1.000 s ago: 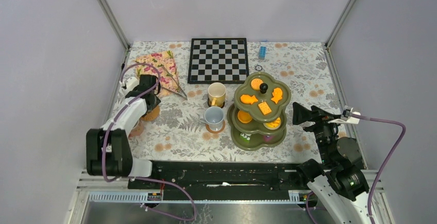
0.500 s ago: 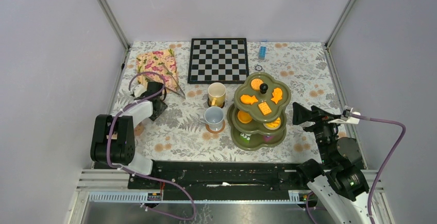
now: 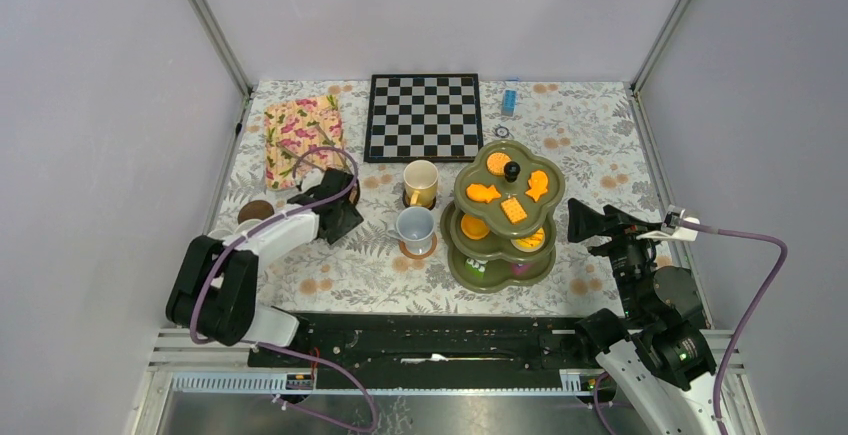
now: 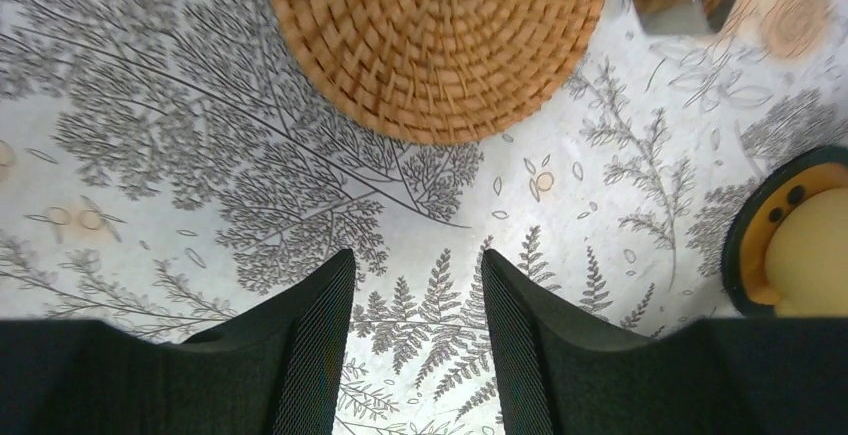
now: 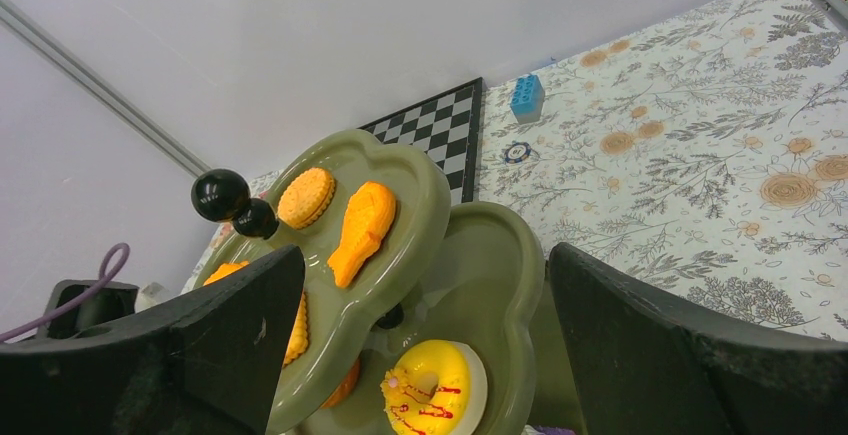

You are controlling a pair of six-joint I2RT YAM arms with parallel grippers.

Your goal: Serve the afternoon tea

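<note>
Left claw (image 4: 415, 265) near round woven coaster (image 4: 440, 35)

lit bright, even | shadows soft | L-wrist top-rt poss. blurred

we see an olive-green stand (image 3: 495, 277) with orange biscuits (image 3: 512, 209), a black-and-white checked chessboard (image 3: 422, 115), a pink-and-yellow floral tray (image 3: 300, 130), a tan woven coaster (image 4: 440, 35).

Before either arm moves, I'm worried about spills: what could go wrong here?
1. The right gripper stands open close beside the olive-green three-tier stand; a sideways swing could knock it and scatter the orange biscuits.
2. The left gripper is open and empty short of the round woven coaster; the flat disc may slide rather than lift.
</note>
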